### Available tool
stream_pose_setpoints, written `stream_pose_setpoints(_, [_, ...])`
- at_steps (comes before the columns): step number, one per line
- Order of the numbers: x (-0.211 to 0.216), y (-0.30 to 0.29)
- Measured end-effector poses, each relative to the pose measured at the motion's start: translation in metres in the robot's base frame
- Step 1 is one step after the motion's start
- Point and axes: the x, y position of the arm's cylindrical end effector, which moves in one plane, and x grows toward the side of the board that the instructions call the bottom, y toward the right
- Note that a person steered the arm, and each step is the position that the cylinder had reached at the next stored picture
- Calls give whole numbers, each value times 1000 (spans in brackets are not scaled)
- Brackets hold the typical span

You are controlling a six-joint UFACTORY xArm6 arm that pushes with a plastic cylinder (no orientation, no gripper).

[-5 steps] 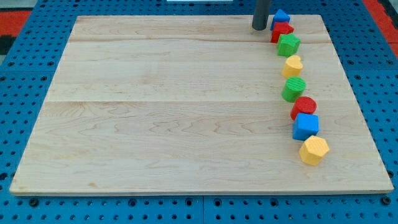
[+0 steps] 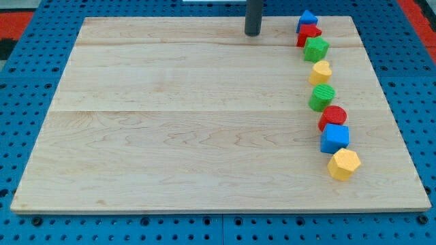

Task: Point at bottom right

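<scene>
My tip [image 2: 253,33] rests on the wooden board [image 2: 170,122] near its top edge, well left of the blocks. A curved line of blocks runs down the view's right: a blue triangle block [image 2: 307,18], a red block [image 2: 308,33], a green star block [image 2: 315,49], a yellow heart block [image 2: 321,71], a green cylinder [image 2: 322,97], a red cylinder [image 2: 333,117], a blue cube [image 2: 334,138] and a yellow hexagon block [image 2: 344,164]. The tip touches none of them.
The board lies on a blue pegboard surface [image 2: 20,82] that surrounds it on all sides. Red patches show at the view's top corners [image 2: 419,13].
My tip has slid left along the board's top edge, away from the blue triangle and red block. The blocks have not moved.
</scene>
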Motion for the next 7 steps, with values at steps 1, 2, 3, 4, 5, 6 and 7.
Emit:
stream_pose_setpoints(1, [64,1])
stream_pose_setpoints(2, [145,1])
stream_pose_setpoints(3, [246,-9])
stream_pose_setpoints(4, [344,-33])
stream_pose_setpoints(5, [348,-22])
stream_pose_setpoints(6, [348,57])
stream_pose_setpoints(7, [348,163])
